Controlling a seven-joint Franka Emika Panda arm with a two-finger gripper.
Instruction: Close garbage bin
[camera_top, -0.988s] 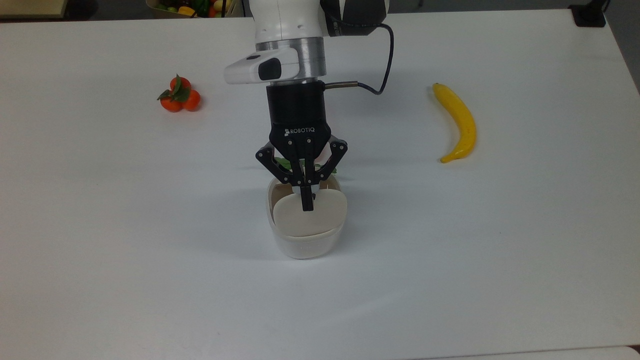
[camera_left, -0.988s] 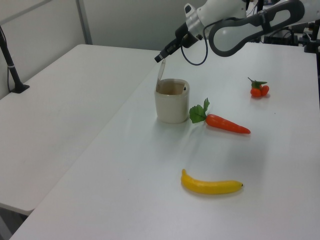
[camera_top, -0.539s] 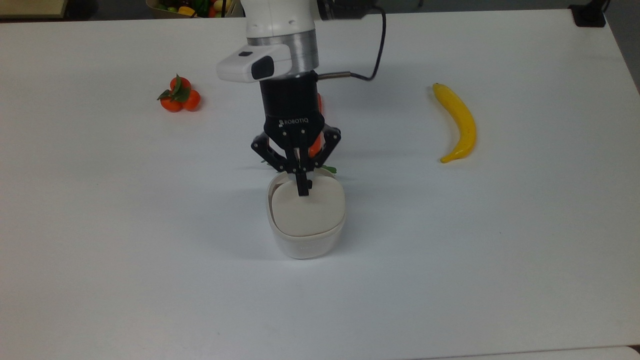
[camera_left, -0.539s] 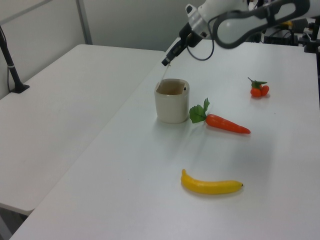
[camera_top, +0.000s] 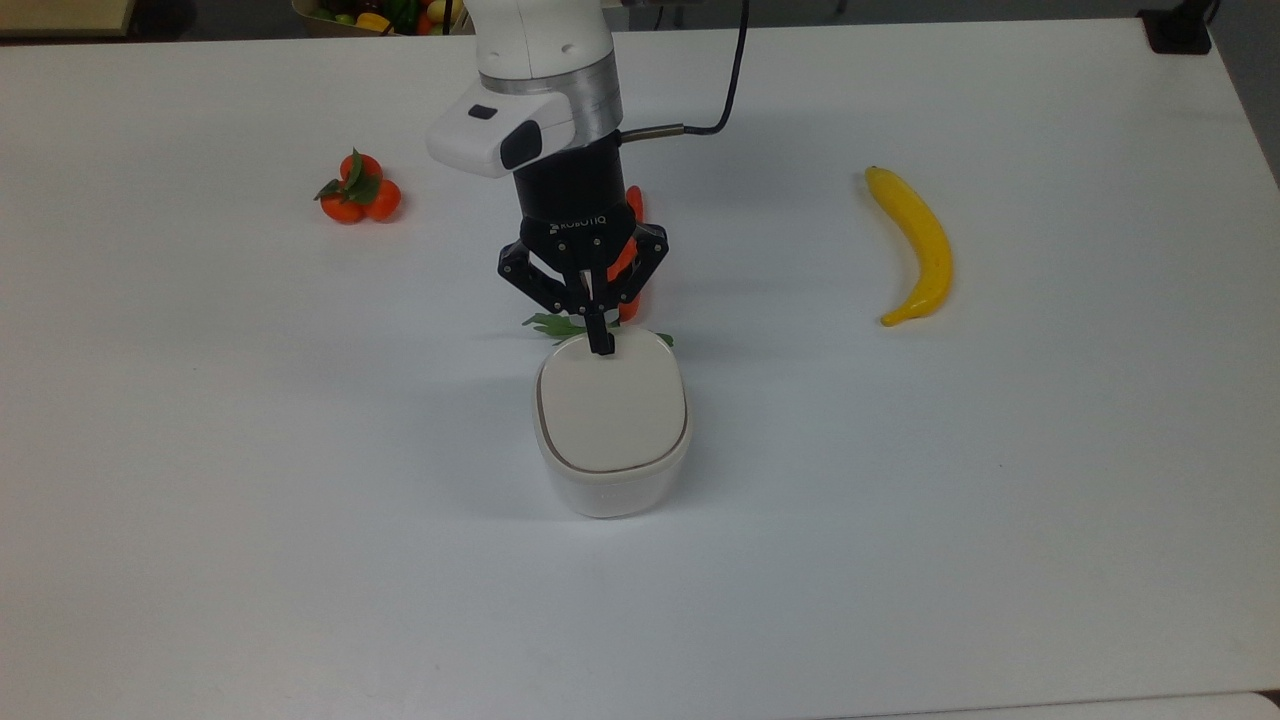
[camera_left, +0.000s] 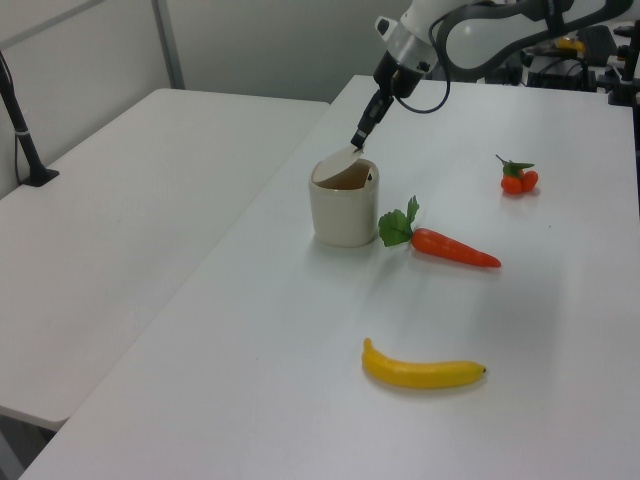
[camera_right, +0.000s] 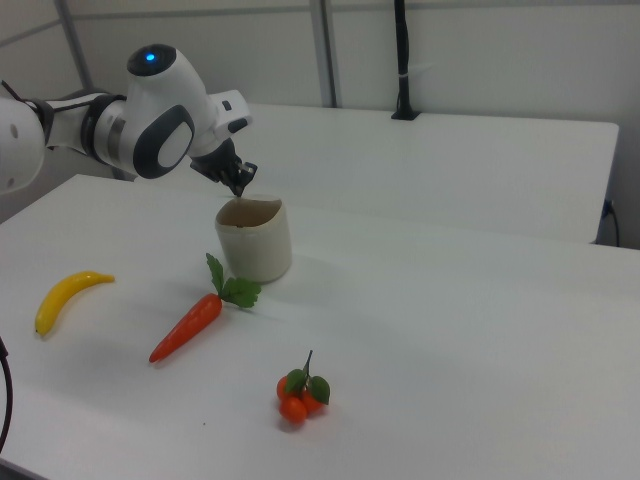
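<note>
The garbage bin (camera_top: 612, 490) is a small white rounded tub in the middle of the table. Its beige lid (camera_top: 612, 410) lies almost flat over the opening in the top view. In the left view the lid (camera_left: 337, 166) is still tilted, its free edge raised above the tub (camera_left: 343, 212). My gripper (camera_top: 600, 344) is shut and presses on that raised edge, at the side of the bin toward the top view's top. Its fingers press the lid edge from above in the left view, gripper (camera_left: 357, 142). In the right view the gripper (camera_right: 240, 186) sits just above the bin's rim (camera_right: 252, 206).
A carrot (camera_left: 455, 248) with green leaves lies right beside the bin, under my arm in the top view. A banana (camera_top: 920, 245) lies at the top view's right. A cluster of tomatoes (camera_top: 360, 190) sits at the top view's upper left.
The gripper has drawn back toward the top view's top and come down, swinging the lid from nearly upright to almost flat over the tub.
</note>
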